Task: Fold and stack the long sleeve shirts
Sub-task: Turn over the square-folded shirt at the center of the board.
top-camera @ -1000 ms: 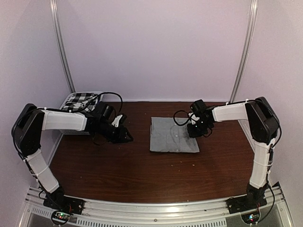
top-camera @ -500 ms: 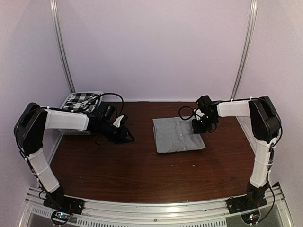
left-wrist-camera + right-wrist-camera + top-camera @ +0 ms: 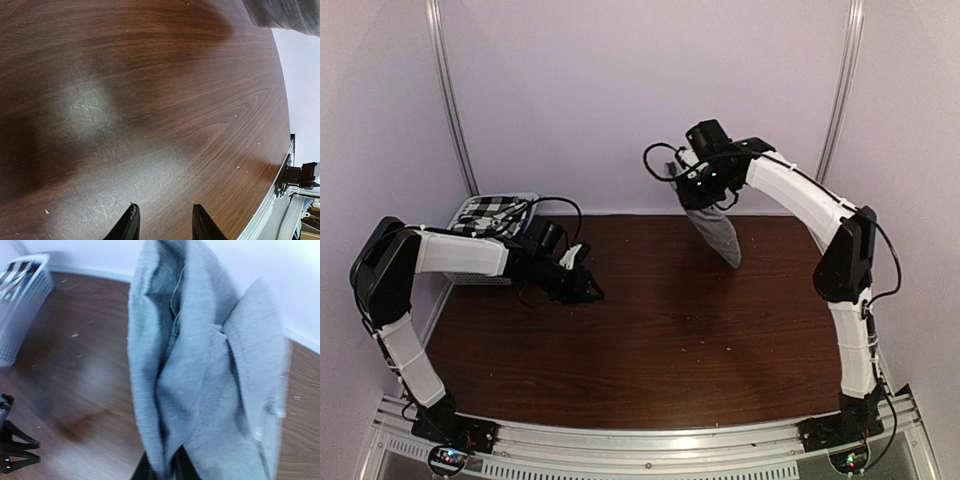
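One grey shirt (image 3: 718,232) hangs lengthwise down, pinched by right gripper (image 3: 703,198) (left gripper (image 3: 164,220) parted).

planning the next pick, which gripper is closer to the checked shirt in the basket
Left. The left gripper hovers low over the table just beside the basket holding the checked shirt; the right gripper hangs high, far across the table, gripping the grey shirt.

Grey shirt (image 3: 718,235) plain; checked shirt (image 3: 485,212) black-and-white (table (image 3: 650,340) dark brown woodgrain).
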